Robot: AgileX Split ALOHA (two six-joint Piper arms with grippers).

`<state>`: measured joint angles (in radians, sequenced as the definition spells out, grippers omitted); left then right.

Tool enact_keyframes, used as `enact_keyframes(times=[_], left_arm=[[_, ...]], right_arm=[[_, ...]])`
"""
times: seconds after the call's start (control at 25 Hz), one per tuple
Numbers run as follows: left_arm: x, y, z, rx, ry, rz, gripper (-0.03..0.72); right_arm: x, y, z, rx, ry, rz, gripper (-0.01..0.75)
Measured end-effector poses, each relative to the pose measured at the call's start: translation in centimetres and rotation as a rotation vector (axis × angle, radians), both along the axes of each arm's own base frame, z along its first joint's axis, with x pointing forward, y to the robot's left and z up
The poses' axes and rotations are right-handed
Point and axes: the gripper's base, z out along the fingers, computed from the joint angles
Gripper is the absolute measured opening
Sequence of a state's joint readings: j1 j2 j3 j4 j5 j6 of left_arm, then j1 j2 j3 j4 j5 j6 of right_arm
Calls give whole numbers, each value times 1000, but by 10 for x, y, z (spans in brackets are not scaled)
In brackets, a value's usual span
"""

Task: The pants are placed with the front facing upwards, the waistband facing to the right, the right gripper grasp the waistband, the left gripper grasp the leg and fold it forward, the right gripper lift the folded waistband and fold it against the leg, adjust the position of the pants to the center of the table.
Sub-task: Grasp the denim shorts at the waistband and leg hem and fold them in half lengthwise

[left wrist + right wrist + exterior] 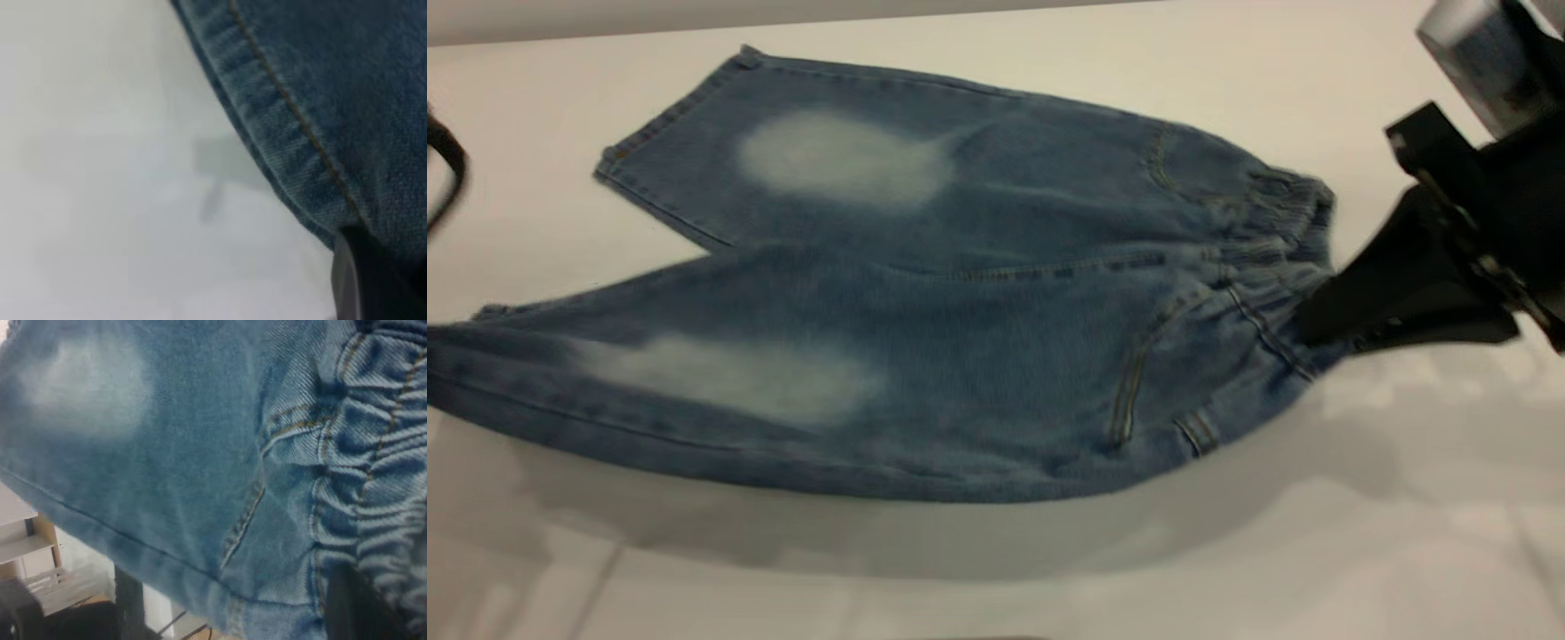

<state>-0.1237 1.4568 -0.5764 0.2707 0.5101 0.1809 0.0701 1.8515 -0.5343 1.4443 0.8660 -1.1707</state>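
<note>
The blue denim pants (960, 302) lie front up on the white table (1316, 71), legs to the left. Their gathered waistband (1285, 227) is at the right. The near leg and near side hang lifted, with a wide shadow on the table beneath. My right gripper (1316, 322) is shut on the waistband (380, 453), one black finger (353, 603) pressed on the ruched denim. The near leg runs off the exterior view's left edge. In the left wrist view a black finger (363, 280) sits on the leg's stitched hem (287, 127), above the bare table (100, 200).
A thin black cable (452, 169) loops in at the left edge. The table's far edge (783, 20) runs just behind the far leg. Bare white tabletop (1049, 587) stretches in front of the pants. Past the lifted denim, the right wrist view shows shelving (27, 547).
</note>
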Motion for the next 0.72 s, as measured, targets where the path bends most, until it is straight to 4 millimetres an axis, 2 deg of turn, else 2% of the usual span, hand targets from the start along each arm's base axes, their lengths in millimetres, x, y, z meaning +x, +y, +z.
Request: enact_keyframes(times=[0.2, 0.36, 0.52, 0.6, 0.72], left_arm=[[-28, -1, 38, 19, -21, 12, 49], [-39, 2, 63, 9, -143, 23, 49], [-20, 1, 80, 7, -275, 26, 49], [-2, -1, 86, 10, -334, 9, 49], [29, -6, 81, 19, -351, -7, 49]], right_arm=[[-37, -2, 19, 10, 24, -18, 50], [-46, -3, 34, 25, 24, -67, 50], [-40, -2, 39, 37, 33, -119, 50], [-33, -2, 39, 45, 37, -173, 50], [-21, -3, 35, 57, 69, -266, 50]])
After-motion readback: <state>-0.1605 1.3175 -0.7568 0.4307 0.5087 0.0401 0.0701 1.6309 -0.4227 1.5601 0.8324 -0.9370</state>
